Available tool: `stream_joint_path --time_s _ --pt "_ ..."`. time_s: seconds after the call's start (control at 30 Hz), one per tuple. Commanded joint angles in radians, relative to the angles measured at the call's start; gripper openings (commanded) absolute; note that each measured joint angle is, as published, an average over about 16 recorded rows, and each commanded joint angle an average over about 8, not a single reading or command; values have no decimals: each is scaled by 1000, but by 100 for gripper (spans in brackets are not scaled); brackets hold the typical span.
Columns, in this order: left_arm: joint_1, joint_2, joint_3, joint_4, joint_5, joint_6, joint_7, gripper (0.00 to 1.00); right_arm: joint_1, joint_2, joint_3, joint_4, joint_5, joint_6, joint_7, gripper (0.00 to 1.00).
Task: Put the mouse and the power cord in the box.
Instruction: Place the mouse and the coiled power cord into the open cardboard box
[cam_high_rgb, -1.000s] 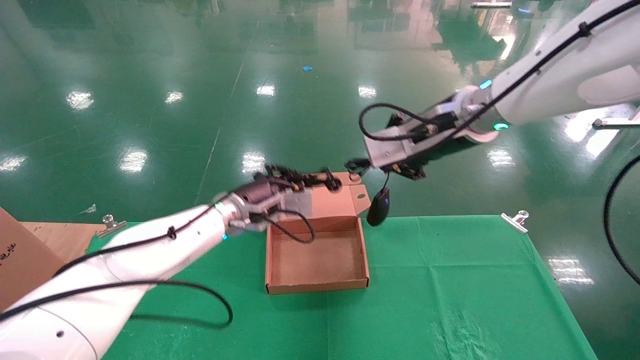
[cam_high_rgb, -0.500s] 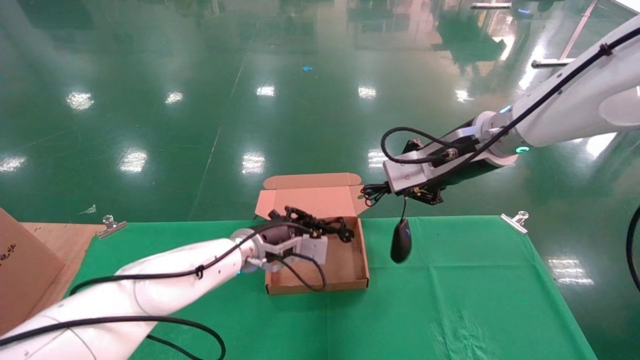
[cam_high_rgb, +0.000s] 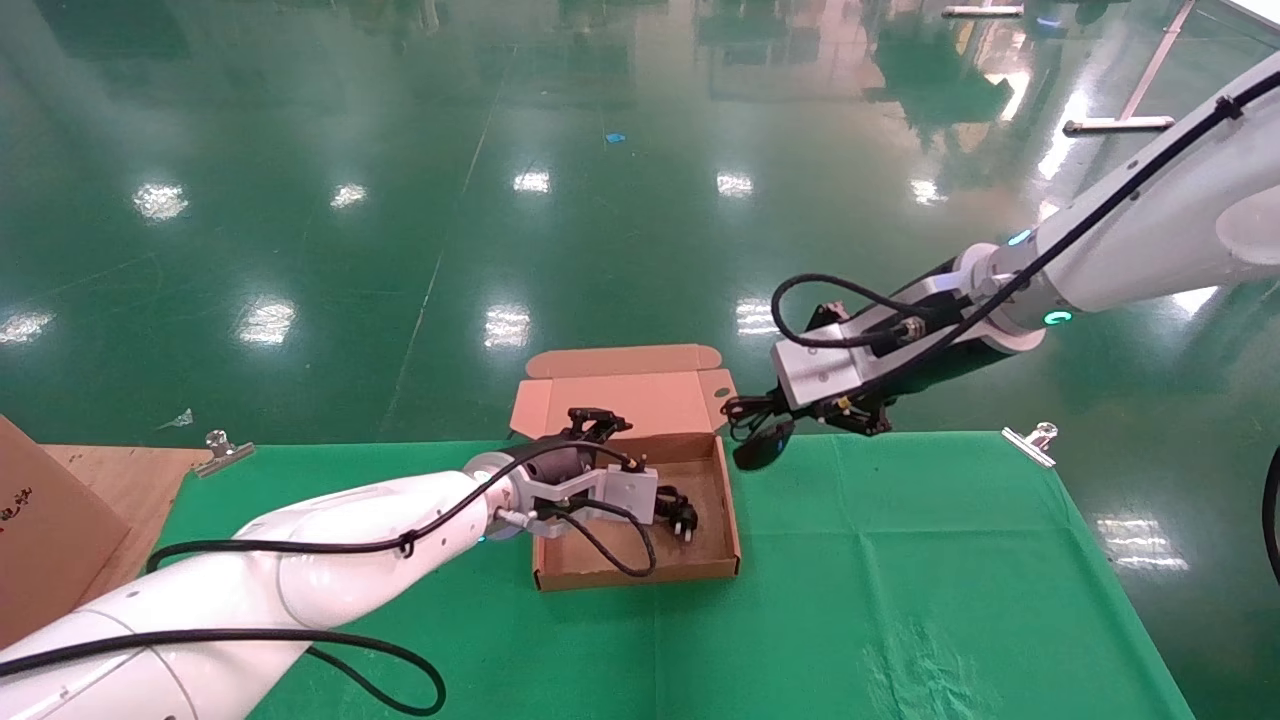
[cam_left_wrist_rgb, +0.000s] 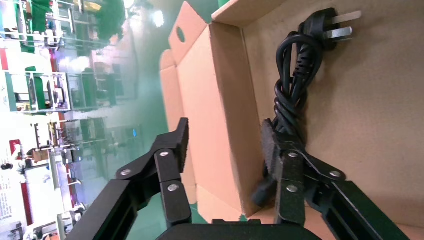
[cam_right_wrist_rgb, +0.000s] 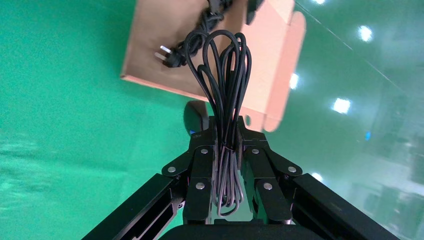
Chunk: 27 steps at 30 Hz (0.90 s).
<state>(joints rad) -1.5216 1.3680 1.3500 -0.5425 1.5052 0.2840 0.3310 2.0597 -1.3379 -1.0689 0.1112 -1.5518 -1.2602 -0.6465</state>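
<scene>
The brown box (cam_high_rgb: 640, 573) stands open on the green cloth, its lid (cam_high_rgb: 620, 385) tilted back. The power cord (cam_high_rgb: 678, 510) lies inside on the box floor, plug end (cam_left_wrist_rgb: 325, 30) away from my left gripper (cam_high_rgb: 635, 460). That gripper (cam_left_wrist_rgb: 225, 140) is open and straddles the box's far wall, one finger (cam_left_wrist_rgb: 275, 150) inside touching the cord (cam_left_wrist_rgb: 295, 75). My right gripper (cam_high_rgb: 750, 410) hovers off the box's far right corner, shut (cam_right_wrist_rgb: 227, 127) on the mouse's bundled cable (cam_right_wrist_rgb: 222, 65). The black mouse (cam_high_rgb: 762, 447) hangs below it, outside the box; only its edge (cam_right_wrist_rgb: 195, 117) shows in the right wrist view.
Binder clips (cam_high_rgb: 1030, 440) (cam_high_rgb: 222, 450) pin the cloth at the table's far corners. A big cardboard carton (cam_high_rgb: 40, 510) and a wooden board (cam_high_rgb: 110, 475) sit at the left edge. The left arm's cable loops over the box's front wall.
My left gripper came down into the box with the power cord and opened, leaving it on the floor. My right gripper carried the swinging mouse back toward the box's corner.
</scene>
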Motion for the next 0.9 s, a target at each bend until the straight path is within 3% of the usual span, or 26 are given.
stream_joint_path --time_s 0.03,0.27,0.43,0.7,0.9 --pt "-2 1 21 -5 4 -7 -9 100 0 0 0 -8 2 -18 -5 0" --pt "-58 -46 5 -8 -66 80 11 100 -7 -16 4 29 17 -14 7 0" --pt "-94 -169 -65 -64 -187 221 32 100 -29 -24 3 104 34 27 44 0" --pt "-83 -408 -233 -151 -455 470 153 100 -124 -34 -22 290 78 245 126 0" --pt "-46 -492 -329 -67 -601 596 271 100 -192 -39 -99 427 106 378 212 0"
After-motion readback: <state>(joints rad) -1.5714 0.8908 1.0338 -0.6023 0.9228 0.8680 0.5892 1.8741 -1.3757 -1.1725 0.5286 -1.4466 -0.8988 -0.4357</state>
